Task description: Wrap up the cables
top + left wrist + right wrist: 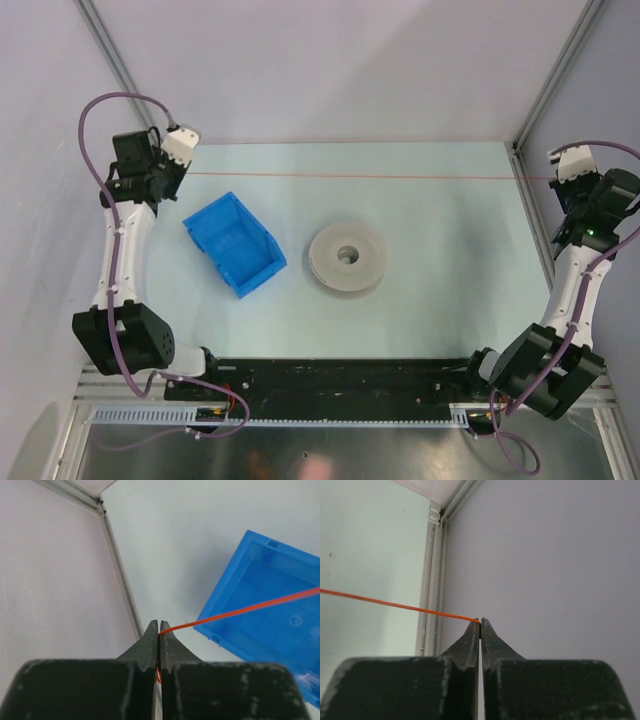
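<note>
A thin reddish-brown cable [370, 177] runs taut in a straight line across the far part of the table, from one gripper to the other. My left gripper [182, 170] at the far left is shut on its left end; in the left wrist view the cable [240, 611] leaves the closed tips [159, 626] and passes over the blue bin. My right gripper [553, 180] at the far right is shut on the other end; the cable [395, 604] meets its closed tips [480, 622] next to the right wall.
A blue open bin [235, 243] sits left of centre. A grey-white round spool [347, 256] lies flat at the table's middle, apart from the cable. Walls and metal frame posts [533, 215] stand close behind each gripper.
</note>
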{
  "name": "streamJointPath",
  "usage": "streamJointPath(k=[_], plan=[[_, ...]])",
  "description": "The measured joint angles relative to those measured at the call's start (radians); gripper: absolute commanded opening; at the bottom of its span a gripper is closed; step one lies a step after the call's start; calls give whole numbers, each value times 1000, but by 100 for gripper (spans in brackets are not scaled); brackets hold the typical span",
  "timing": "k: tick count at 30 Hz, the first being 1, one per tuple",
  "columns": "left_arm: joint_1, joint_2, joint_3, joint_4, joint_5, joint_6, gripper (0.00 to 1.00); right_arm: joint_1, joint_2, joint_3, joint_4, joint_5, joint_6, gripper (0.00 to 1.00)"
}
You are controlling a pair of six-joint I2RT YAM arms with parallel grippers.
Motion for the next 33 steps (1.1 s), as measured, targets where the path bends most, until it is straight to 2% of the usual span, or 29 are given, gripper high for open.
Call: streamJointPath(k=[11, 33], plan=[[59, 15, 3, -25, 162, -55, 0, -79, 29, 13, -14, -145, 56, 0], [100, 62, 18, -72, 232, -97, 0, -164, 70, 13, -66, -267, 101, 0]])
